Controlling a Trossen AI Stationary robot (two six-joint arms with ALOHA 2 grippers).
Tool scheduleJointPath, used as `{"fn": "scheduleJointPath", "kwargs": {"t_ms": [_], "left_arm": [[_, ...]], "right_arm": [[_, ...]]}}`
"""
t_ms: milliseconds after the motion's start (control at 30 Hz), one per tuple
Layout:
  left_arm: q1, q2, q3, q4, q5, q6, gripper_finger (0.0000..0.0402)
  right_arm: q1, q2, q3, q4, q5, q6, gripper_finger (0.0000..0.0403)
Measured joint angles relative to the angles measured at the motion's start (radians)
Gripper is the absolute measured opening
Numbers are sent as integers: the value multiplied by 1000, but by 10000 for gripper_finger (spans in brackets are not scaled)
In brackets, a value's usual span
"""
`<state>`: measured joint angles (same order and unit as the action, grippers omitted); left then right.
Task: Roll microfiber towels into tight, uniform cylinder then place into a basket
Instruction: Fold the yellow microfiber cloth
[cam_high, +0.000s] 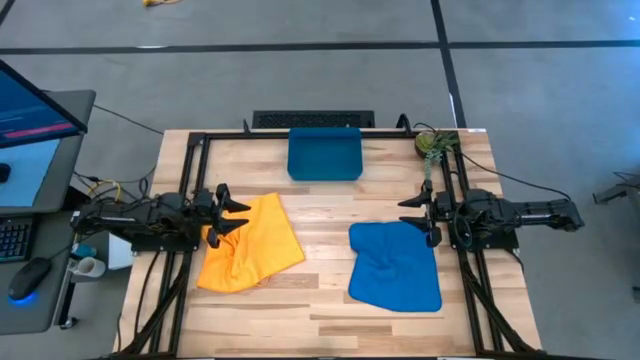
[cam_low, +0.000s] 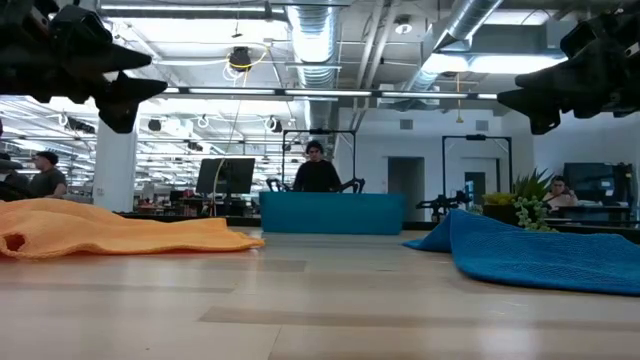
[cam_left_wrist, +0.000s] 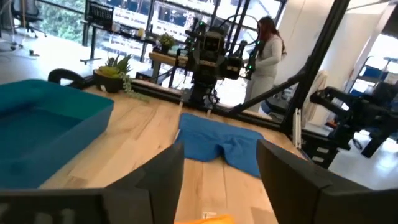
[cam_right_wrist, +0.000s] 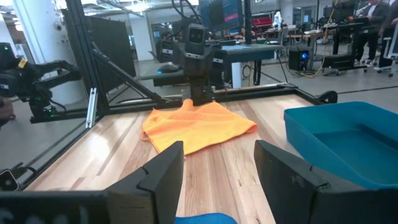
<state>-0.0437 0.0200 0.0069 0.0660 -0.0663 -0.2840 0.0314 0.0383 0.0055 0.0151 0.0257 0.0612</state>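
Note:
The orange-yellow towel (cam_high: 250, 245) lies loosely rumpled on the table's left half, and the bright blue towel (cam_high: 395, 265) lies rumpled on the right half. Both rest flat on the wood. The dark-blue basket (cam_high: 325, 153) stands at the far middle edge. My left gripper (cam_high: 228, 212) hangs open, level, high above the orange towel's left edge (cam_low: 60, 235). My right gripper (cam_high: 420, 215) hangs open, level, above the blue towel's right edge. In the left wrist view the blue towel (cam_left_wrist: 221, 144) lies ahead; in the right wrist view, the orange towel (cam_right_wrist: 199, 124).
A small green plant (cam_high: 435, 145) stands at the far right corner, beside the basket's side of the table. A black frame (cam_high: 195, 160) runs along the table's left, far and right edges. Bare wood lies between the two towels and along the near edge (cam_high: 320, 325).

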Motion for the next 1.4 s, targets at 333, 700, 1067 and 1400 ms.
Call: {"fn": "scheduleJointPath", "kwargs": {"t_ms": [333,700,1067,1400], "left_arm": [[-2,70,179,180,2,176,193],[-115,605,675,-449,37,283,189],[-426,932,831,-846,-272,-62,189],[-690,1092,837,-992,-253,-500,189]], "right_arm": [[0,0,0,0,0,0,219],[0,0,0,0,0,0,219],[0,0,0,0,0,0,219],[0,0,0,0,0,0,219]]}}
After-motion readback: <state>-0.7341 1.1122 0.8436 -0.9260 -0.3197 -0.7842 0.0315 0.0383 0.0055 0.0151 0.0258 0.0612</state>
